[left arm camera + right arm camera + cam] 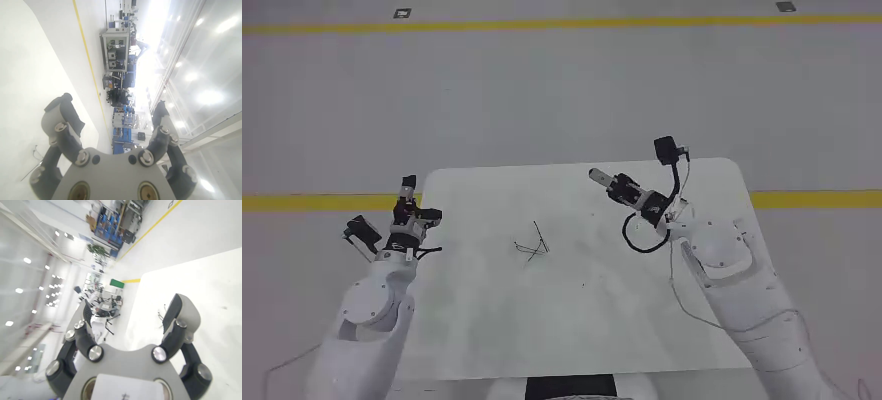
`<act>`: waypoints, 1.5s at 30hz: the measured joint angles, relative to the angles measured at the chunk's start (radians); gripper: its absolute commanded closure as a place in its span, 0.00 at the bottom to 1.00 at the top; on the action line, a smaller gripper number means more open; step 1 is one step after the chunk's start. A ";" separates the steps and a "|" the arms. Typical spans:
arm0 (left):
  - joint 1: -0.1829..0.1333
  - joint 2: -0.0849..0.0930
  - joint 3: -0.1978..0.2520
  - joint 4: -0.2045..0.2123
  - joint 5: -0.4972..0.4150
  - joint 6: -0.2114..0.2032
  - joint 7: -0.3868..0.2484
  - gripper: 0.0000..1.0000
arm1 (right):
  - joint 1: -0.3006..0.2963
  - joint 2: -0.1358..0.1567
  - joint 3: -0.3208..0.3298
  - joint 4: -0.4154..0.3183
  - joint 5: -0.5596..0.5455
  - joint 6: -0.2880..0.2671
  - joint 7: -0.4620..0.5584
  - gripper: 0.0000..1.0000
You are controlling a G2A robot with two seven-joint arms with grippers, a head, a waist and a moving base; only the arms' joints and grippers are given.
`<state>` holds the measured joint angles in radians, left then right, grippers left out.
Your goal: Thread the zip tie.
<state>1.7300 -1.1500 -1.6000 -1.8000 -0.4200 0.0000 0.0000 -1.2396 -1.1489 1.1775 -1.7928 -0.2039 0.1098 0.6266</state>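
The zip tie (532,243) is lying near the middle of the white surface (642,320). The left pincer (410,198) is hovering at the surface's left edge, spread wide and holding nothing. The right pincer (600,178) is hanging over its far right part, also gaping empty.

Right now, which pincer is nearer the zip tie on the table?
Right. The right pincer is over the table, beyond and right of the zip tie; the left pincer is at the table's left edge, farther away.

left gripper (113,100): jaws spread wide
table (22,75): white, behind one finger
zip tie (34,151): thin, on the table beside that finger's base
yellow line (88,56): on the floor beyond the fingertips
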 measured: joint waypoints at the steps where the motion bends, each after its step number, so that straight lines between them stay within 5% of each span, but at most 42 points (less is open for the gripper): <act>1: 0.000 0.000 0.000 0.000 0.000 0.000 0.000 0.00 | 0.048 -0.004 -0.034 0.019 -0.056 0.022 0.034 0.00; 11: 0.000 0.000 0.000 0.000 0.000 0.000 0.000 0.00 | 0.456 -0.096 -0.443 0.288 -0.347 0.123 0.333 0.00; 13: 0.000 0.000 0.000 0.000 0.000 0.000 0.000 0.00 | 0.475 -0.105 -0.482 0.302 -0.347 0.126 0.339 0.00; 28: 0.000 0.000 0.000 0.000 0.000 0.000 0.000 0.00 | 0.474 -0.105 -0.475 0.298 -0.331 0.124 0.337 0.00; 30: 0.000 0.000 0.000 0.000 0.000 0.000 0.000 0.00 | 0.508 -0.117 -0.510 0.284 -0.362 0.087 0.372 0.00; 33: 0.000 0.000 0.000 0.000 0.000 0.000 0.000 0.00 | 0.614 -0.161 -0.622 0.355 -0.403 -0.065 0.446 0.00; 35: 0.000 0.000 0.000 0.000 0.000 0.000 0.000 0.00 | 0.679 -0.202 -0.691 0.429 -0.394 -0.148 0.458 0.00; 40: 0.000 0.000 0.000 0.000 0.000 0.000 0.000 0.00 | 0.798 -0.327 -0.843 0.618 -0.369 -0.251 0.501 0.00; 45: 0.000 0.000 0.000 0.000 0.000 0.000 0.000 0.00 | 0.835 -0.431 -0.929 0.795 -0.303 -0.353 0.574 0.00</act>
<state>1.7300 -1.1500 -1.6000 -1.8000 -0.4200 0.0000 0.0000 -0.4050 -1.5798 0.2482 -0.9977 -0.5065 -0.2435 1.2011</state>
